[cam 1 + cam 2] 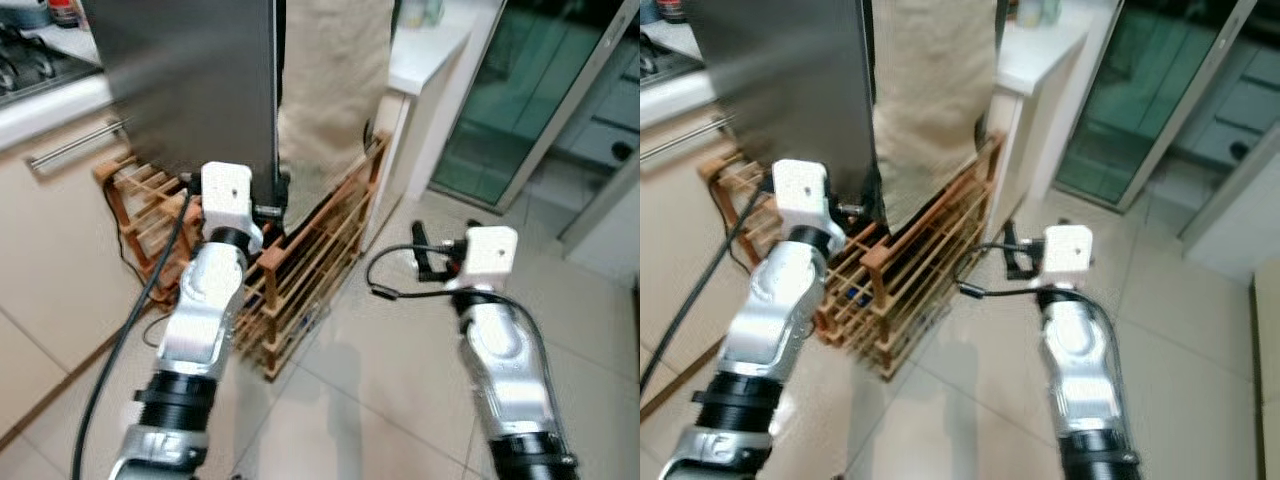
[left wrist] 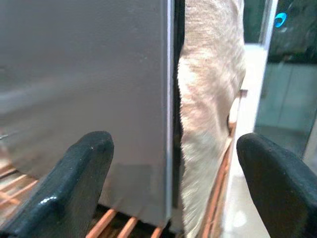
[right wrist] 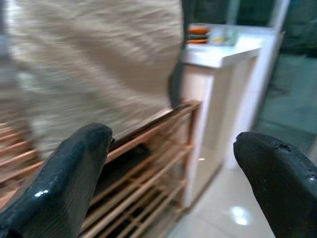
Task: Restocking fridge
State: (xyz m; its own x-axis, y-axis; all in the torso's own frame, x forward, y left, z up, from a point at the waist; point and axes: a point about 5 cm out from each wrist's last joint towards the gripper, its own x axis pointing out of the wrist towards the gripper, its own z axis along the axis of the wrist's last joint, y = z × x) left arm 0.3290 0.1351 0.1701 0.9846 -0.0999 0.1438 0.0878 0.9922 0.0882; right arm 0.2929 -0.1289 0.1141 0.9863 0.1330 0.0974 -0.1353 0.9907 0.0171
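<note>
Left wrist view had the left claw [image 2: 171,188] spread wide and empty, lined up on the fridge door [image 2: 84,89] edge, just short of it. I'd hook a finger behind that edge, clear of the beige cloth [image 2: 210,114]. Right claw [image 3: 171,183] was wide and empty too. Its view caught jars on the white counter [image 3: 223,49]; head views showed the wooden rack [image 1: 300,290] underneath.

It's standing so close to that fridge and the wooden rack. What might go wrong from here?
The left gripper, fingers spread, sits right at the edge of the grey fridge door; it may bump or scrape the door instead of catching it. The beige cloth hanging beside that edge might snag on a finger. The black cable looping off the right gripper hangs near the wooden rack and might hook a slat.
</note>
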